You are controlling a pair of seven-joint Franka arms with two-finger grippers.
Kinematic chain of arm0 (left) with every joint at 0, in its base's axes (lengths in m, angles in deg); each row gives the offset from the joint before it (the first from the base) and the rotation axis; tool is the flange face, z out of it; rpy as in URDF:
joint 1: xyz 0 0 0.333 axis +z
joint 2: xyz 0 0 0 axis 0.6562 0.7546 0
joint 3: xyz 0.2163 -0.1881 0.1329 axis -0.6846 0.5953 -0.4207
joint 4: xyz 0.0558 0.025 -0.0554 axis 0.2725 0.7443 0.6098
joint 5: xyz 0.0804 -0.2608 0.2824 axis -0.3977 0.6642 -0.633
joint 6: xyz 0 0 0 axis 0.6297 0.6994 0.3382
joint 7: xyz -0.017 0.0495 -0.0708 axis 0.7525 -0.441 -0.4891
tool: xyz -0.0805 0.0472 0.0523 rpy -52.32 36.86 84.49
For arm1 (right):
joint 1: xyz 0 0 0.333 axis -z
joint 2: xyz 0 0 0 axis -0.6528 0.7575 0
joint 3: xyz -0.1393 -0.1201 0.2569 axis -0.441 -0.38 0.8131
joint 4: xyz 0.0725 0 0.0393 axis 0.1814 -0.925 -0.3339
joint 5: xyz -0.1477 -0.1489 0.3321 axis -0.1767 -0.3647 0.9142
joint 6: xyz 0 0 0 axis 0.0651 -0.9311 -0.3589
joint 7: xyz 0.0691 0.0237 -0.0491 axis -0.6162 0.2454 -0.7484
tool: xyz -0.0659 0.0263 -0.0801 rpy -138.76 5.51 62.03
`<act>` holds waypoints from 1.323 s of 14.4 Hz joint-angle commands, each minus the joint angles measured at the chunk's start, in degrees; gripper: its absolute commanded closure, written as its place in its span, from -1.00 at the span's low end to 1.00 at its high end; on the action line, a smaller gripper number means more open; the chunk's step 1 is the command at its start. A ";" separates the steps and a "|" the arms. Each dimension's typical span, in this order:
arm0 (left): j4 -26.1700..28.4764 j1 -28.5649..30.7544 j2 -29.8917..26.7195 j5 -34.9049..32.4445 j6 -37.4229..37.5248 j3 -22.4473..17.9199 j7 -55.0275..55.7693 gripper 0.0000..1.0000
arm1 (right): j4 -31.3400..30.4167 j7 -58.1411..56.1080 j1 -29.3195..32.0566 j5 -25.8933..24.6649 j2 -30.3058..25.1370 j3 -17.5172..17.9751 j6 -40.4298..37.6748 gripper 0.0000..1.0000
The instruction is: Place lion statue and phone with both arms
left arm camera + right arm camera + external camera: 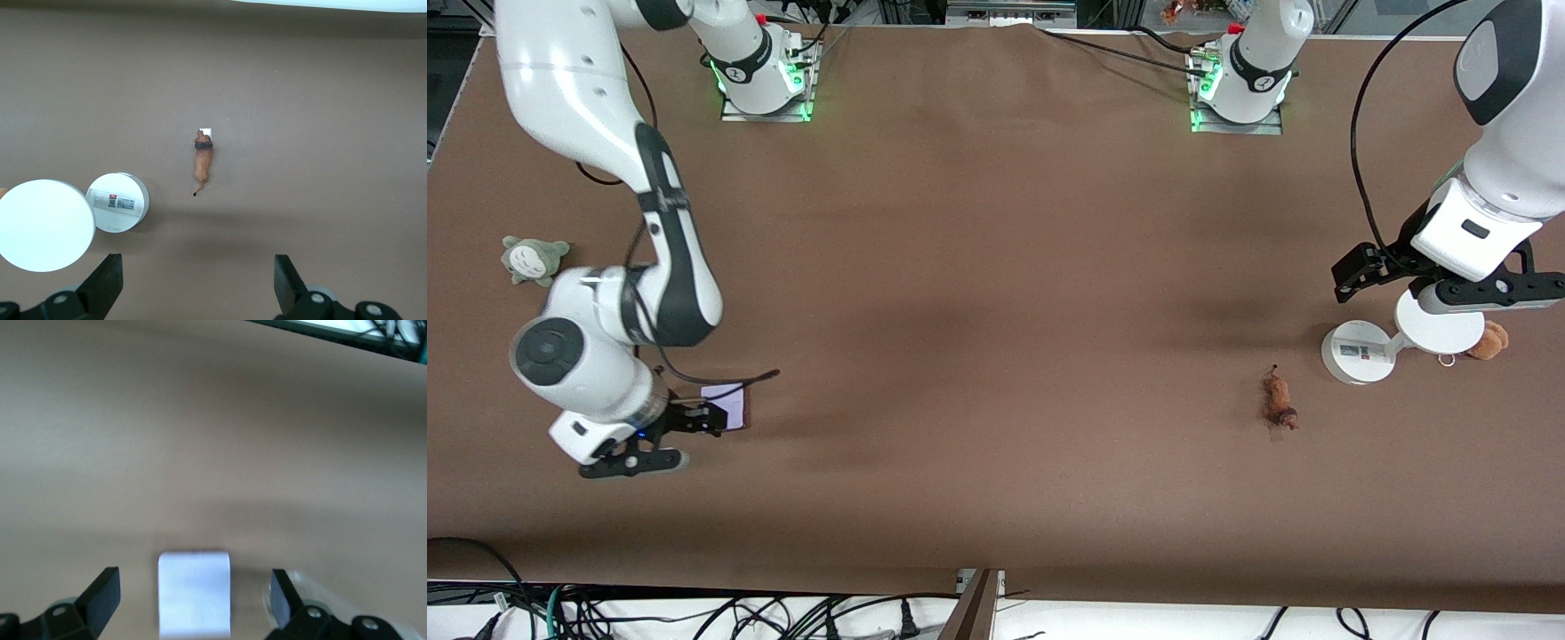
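Note:
The lion statue [1279,400] is a tiny orange-brown figurine lying on the brown table toward the left arm's end; it also shows in the left wrist view [203,160]. My left gripper [1476,293] hangs high over the table by the white stand, open and empty [197,267]. The phone [727,402] is a flat pale lavender rectangle lying on the table toward the right arm's end. My right gripper [707,416] is low and open. In the right wrist view the phone [194,593] lies between its spread fingers [193,587], with a gap on each side.
A white stand with a round base [1356,353] and a disc top [1440,324] stands beside the lion, farther toward the table's end; it also shows in the left wrist view [119,201]. A brown plush with a ring [1487,340] lies beside it. A grey-green plush [535,258] lies farther from the camera than the phone.

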 commanded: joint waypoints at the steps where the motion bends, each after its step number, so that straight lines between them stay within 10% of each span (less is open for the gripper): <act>1: -0.42 0.64 -0.93 1.08 1.19 0.32 -1.62 -1.00 | 0.66 -1.44 0.28 0.62 -6.89 0.36 -10.82 -1.00; 7: -4.81 0.64 -0.23 1.08 2.87 -0.12 -1.35 -1.00 | 3.05 -0.74 -0.77 0.01 -18.92 0.98 -28.69 -1.00; 13: -9.47 0.73 0.65 1.60 9.46 -0.03 -2.40 -1.00 | -7.59 -1.70 2.56 0.01 -34.30 3.53 -35.90 -1.00; 19: -9.47 1.52 0.74 2.31 9.46 0.15 -7.85 -1.00 | -7.24 -1.96 2.65 0.18 -34.86 3.62 -41.36 -1.00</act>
